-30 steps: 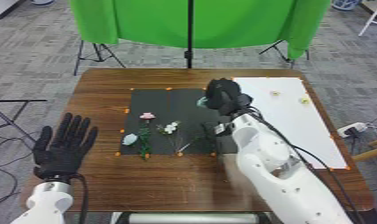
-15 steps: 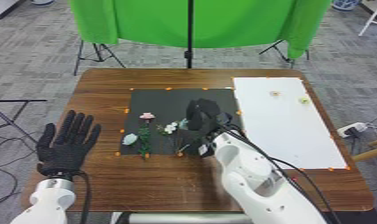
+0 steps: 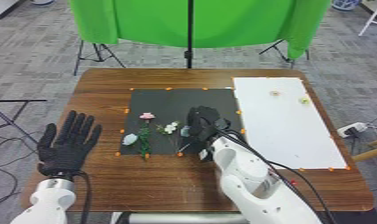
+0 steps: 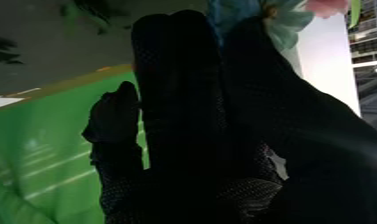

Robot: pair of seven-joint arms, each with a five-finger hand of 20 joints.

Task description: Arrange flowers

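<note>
Right hand: over the right part of the black rectangular mat, and pinching, it seems, between fingers and thumb!
Soft-petalled pale blue flower: right there at the fingertips, just beside the white blossom cluster; probably gripped lightly to spare the petals and steer the placing.
Mat flowers: laid out flat, with a small pink bloom above the leafy green stem and a rounded light-blue bloom down by the left edge; likely fanned out to show each colour against black.
Large white sheet: flat on the brown wooden desk, bearing two small pale blossoms near the far end, perhaps a supply area.
Left hand: spread wide, left of the mat, leaving room to work.
Next: settle the bloom, then let go gently, or risk nudging the white cluster.
</note>
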